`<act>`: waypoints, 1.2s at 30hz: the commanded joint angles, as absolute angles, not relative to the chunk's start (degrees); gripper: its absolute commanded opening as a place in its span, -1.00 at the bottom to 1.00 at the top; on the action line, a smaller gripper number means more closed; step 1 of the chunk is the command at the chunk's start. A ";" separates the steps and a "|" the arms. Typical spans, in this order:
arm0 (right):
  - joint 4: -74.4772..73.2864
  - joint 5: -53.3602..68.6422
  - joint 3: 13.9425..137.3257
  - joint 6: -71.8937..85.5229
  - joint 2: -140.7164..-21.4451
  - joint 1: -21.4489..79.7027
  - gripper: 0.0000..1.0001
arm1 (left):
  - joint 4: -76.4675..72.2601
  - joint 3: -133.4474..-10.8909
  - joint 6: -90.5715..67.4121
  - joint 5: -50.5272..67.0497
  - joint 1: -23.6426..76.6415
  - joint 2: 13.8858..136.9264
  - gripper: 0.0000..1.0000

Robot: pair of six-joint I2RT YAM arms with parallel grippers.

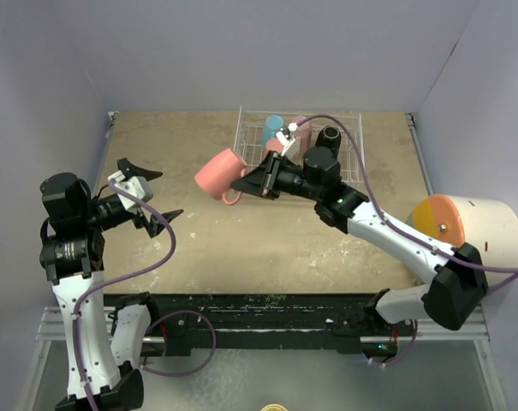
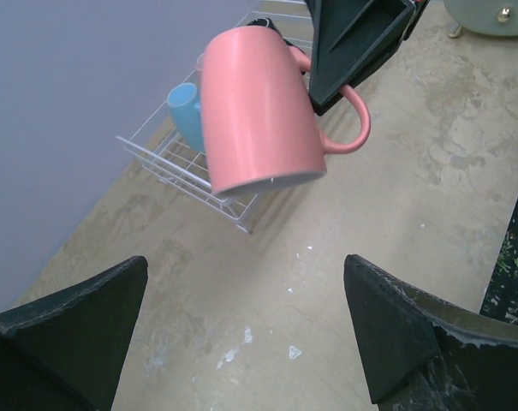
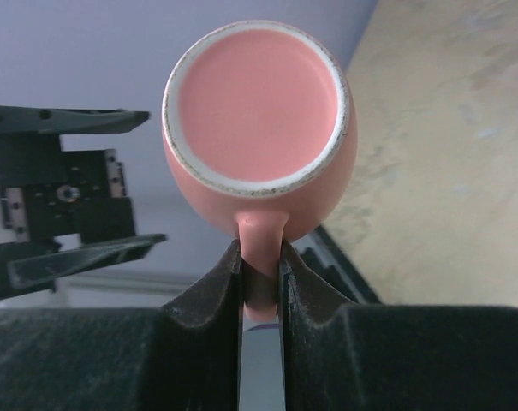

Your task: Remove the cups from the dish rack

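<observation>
Nearest the lens: right claw [image 3: 260, 257], shut hard on the handle [image 3: 260, 229] of 1 pink cup [image 3: 257, 103], both pads flat against the loop's sides, no gap showing. Nothing else in the pinch.

Cup clear of the dish rack [image 1: 353, 163], hanging in the air over the worktop [image 1: 241, 248], just beside the rack's near-left corner. Tipped on its side. Flat pink end with a pale ring toward the right wrist lens: probably the base, not certain.

Left in the rack: 1 blue cup [image 1: 273, 126], 1 black cup [image 1: 330, 137], at least 1 more pink cup [image 1: 300, 123]. Right arm over part of the rack, so exact count of pink ones not readable.

Left claw [image 2: 246, 265] wide open, empty, pointed at the held cup, well apart from it.

Handling, as judgement:
- Looks like glazed ceramic: rigid, no give, slick, chippable at rim and handle.
- Fairly heavy for a pinch on a thin loop; all weight off to 1 side, so prone to pivoting between the pads.
- Handle OK for carrying, firm squeeze needed, no fast swings.
- Steadier hold: rim pinch, 1 finger inside, 1 outside. Body likely narrow enough for a straddle, though slippery.
- Gentle set-down; no dropping onto the worktop.
</observation>
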State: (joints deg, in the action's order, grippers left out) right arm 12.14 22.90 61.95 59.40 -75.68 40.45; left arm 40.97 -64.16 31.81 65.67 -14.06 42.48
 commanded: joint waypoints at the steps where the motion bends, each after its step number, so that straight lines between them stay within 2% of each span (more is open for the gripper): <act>1: 38.94 28.64 63.20 75.52 -77.05 44.40 -1.00 | 46.71 -66.49 45.10 70.39 -13.82 42.89 0.99; 4: 42.96 29.12 63.33 79.89 -79.91 46.70 -1.00 | 48.78 -67.40 49.06 70.44 -13.85 42.97 0.98; 8: 50.14 31.32 63.46 85.74 -83.29 48.32 -1.00 | 52.31 -68.04 57.10 72.15 -13.86 42.08 0.81; 13: 49.66 29.98 62.71 86.24 -83.02 49.12 -1.00 | 47.51 -67.76 55.93 71.42 -13.87 39.88 0.67; 16: 51.36 30.36 62.55 87.73 -83.58 49.73 -1.00 | 46.67 -67.67 56.00 71.53 -13.88 39.69 0.48; 20: 53.02 31.06 63.63 90.65 -85.51 51.60 -1.00 | 45.32 -66.75 57.55 73.35 -13.86 39.67 0.06; 27: 56.13 30.12 65.47 93.11 -88.64 55.63 -1.00 | 30.33 -61.46 48.23 70.45 -13.86 35.96 0.05; 28: 56.39 29.78 65.70 93.23 -88.87 55.91 -1.00 | 30.27 -61.02 48.44 70.19 -13.84 35.77 -0.03; 30: 56.57 29.27 65.78 93.33 -88.80 56.23 -1.00 | 30.57 -60.87 48.81 69.26 -13.88 35.74 -0.35; 33: 56.04 28.28 64.95 93.00 -87.91 56.19 -1.00 | 30.36 -60.79 48.22 67.66 -13.84 35.84 -0.99; 34: 54.59 29.22 64.81 92.45 -87.69 56.23 -1.00 | 30.01 -60.67 47.57 67.22 -13.88 35.85 -1.00; 36: 52.56 29.91 63.93 91.31 -86.79 54.93 -0.82 | 30.03 -60.50 47.07 66.39 -13.84 36.00 -1.00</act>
State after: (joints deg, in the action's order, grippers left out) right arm 47.94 28.77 61.49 96.55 -89.65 54.04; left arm 30.41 -60.88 52.97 64.29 -14.59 35.62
